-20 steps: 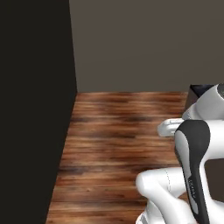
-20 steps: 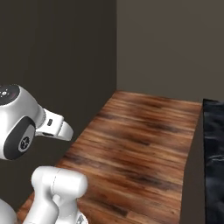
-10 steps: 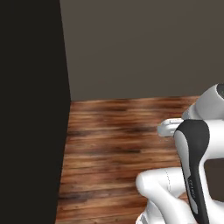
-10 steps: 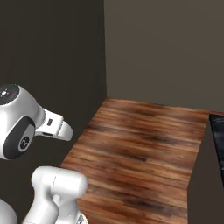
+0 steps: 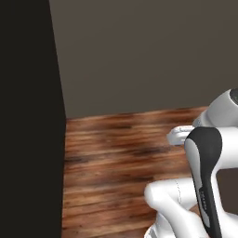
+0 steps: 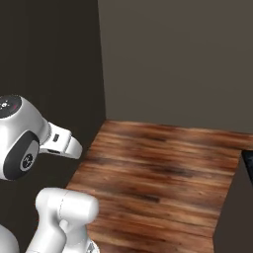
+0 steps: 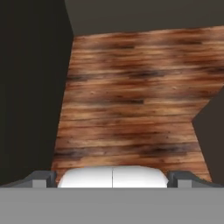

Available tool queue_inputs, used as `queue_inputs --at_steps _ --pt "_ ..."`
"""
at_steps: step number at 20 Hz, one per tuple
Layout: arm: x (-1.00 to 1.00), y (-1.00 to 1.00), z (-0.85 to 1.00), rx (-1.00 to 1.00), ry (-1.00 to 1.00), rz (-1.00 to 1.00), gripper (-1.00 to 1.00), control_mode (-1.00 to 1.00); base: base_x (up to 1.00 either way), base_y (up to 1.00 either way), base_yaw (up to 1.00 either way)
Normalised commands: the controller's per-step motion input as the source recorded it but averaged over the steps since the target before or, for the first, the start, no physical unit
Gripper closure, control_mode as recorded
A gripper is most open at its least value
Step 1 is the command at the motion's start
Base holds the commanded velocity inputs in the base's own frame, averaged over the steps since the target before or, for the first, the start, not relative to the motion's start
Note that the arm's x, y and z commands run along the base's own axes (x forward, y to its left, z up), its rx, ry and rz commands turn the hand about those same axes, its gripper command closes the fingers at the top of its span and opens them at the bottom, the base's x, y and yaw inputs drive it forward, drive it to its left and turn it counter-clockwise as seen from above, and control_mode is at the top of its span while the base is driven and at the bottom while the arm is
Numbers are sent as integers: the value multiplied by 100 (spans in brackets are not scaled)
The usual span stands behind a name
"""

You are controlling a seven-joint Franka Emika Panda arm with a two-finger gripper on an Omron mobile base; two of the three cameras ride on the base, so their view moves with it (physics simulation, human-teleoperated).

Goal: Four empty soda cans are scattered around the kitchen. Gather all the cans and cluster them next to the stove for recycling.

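Observation:
No soda cans are in view, and the stove is out of view too. In the hand view my gripper (image 7: 112, 178) is open. Its two dark fingertips (image 7: 42, 177) stand far apart at the bottom, with nothing between them, and look down on bare wooden floor (image 7: 131, 105). My white arm rises at the lower right of the left base view (image 5: 204, 186) and at the lower left of the right base view (image 6: 29, 143).
A tall dark panel (image 5: 28, 116) stands on the left, and it also lines the left of the right base view (image 6: 49, 74). A grey wall (image 6: 178, 59) closes the floor at the back. A black edge (image 6: 248, 165) pokes in at the right.
The whole picture has shifted in both base views, so the base has driven. The dark panel's edge slid left and the black edge slid toward the right border. The arm kept its pose.

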Motion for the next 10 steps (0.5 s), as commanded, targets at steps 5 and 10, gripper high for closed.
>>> queue_inputs --at_steps 5,10 --pt "0 0 0 0 0 0 -100 100 82 29 -22" --pt "0 0 0 0 0 0 -100 100 82 27 -22"
